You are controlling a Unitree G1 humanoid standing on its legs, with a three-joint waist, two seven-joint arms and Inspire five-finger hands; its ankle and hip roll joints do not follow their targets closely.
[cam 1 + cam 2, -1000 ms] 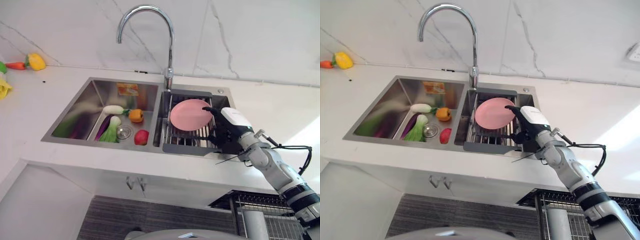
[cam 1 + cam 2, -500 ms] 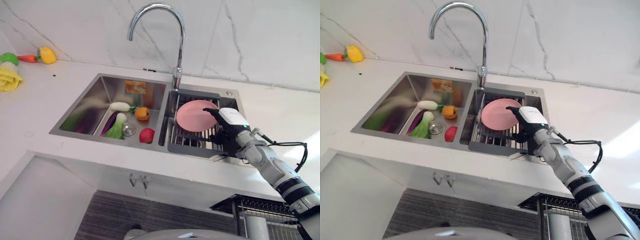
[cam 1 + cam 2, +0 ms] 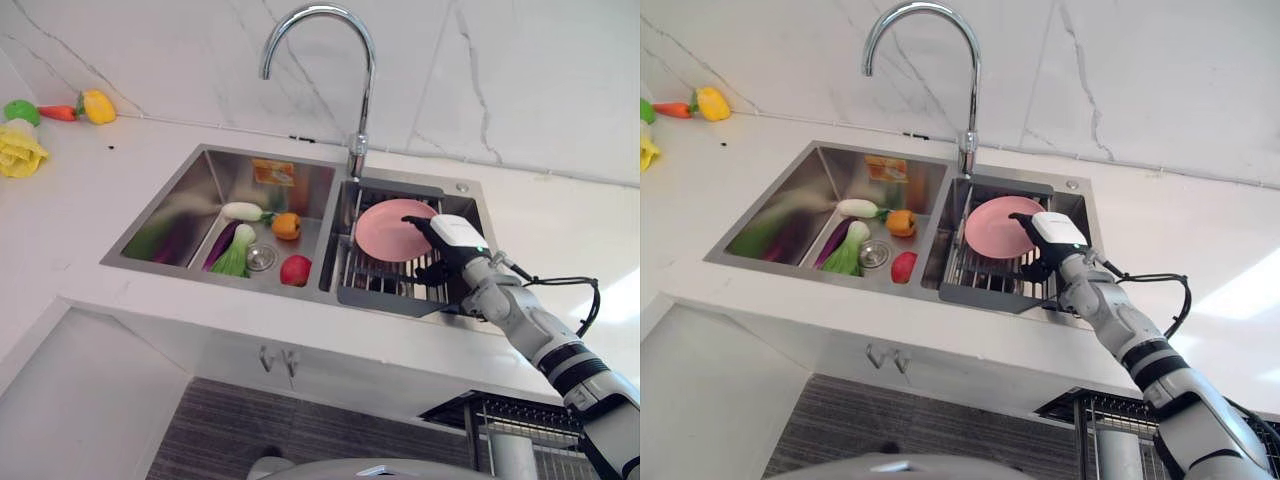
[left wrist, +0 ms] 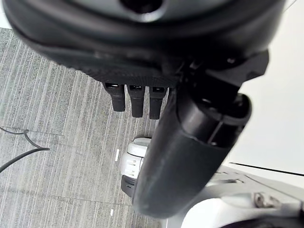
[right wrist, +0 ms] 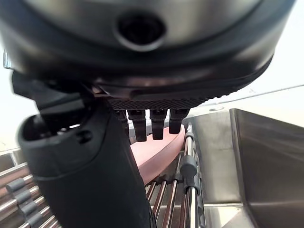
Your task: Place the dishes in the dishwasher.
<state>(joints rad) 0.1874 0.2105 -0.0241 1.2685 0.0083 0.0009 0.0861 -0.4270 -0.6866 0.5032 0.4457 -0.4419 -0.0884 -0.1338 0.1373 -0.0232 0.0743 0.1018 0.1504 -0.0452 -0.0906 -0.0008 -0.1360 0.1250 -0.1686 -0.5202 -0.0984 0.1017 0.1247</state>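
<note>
A pink plate (image 3: pixel 385 228) stands tilted on the wire rack (image 3: pixel 385 284) in the sink's right basin. My right hand (image 3: pixel 456 246) is at the plate's right rim. In the right wrist view its fingers (image 5: pixel 156 124) reach straight over the plate (image 5: pixel 159 153), and the thumb (image 5: pixel 90 161) lies on the near side, so the rim sits between them without a closed hold. My left hand (image 4: pixel 142 52) hangs over the floor with straight fingers and holds nothing.
The left basin (image 3: pixel 180 215) holds several toy vegetables and a red fruit (image 3: pixel 295 270). A tall faucet (image 3: pixel 350 60) rises behind the sink. More vegetables (image 3: pixel 90 105) lie on the far left counter. A wire dishwasher rack (image 3: pixel 520 420) shows at the lower right.
The camera has shifted, so the whole scene sits differently. My right hand has edged in closer to the plate's right rim. The plate stays on the rack.
</note>
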